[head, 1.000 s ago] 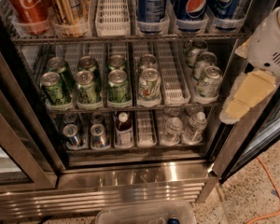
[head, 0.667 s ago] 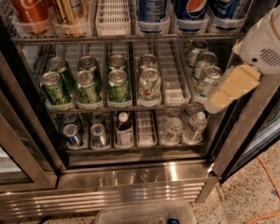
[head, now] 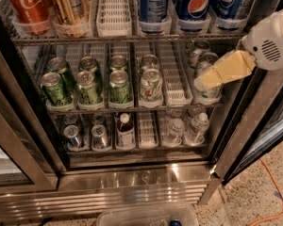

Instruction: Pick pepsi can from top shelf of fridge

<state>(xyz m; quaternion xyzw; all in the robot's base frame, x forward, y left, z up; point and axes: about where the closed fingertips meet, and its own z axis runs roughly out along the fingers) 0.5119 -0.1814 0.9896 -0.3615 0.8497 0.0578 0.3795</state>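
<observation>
My gripper [head: 213, 76] hangs at the right, in front of the middle rack's right lane, and hides most of the cans [head: 203, 55] there. The arm [head: 272, 44] runs off the right edge. On the top shelf [head: 127, 38] the pepsi can [head: 196, 4], Coca-Cola can [head: 28, 6] and gold can [head: 68, 4] lose their tops to the upper edge. The blue can [head: 153, 4] shows only small print, so I can't tell the brand. The bin [head: 146, 214] is cut off at the bottom.

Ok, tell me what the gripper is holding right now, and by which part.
Nothing, as far as shows. The beige gripper hangs before the middle shelf's right lane; the dark blue aluminium pepsi can stands untouched on the chrome wire top shelf.
</observation>
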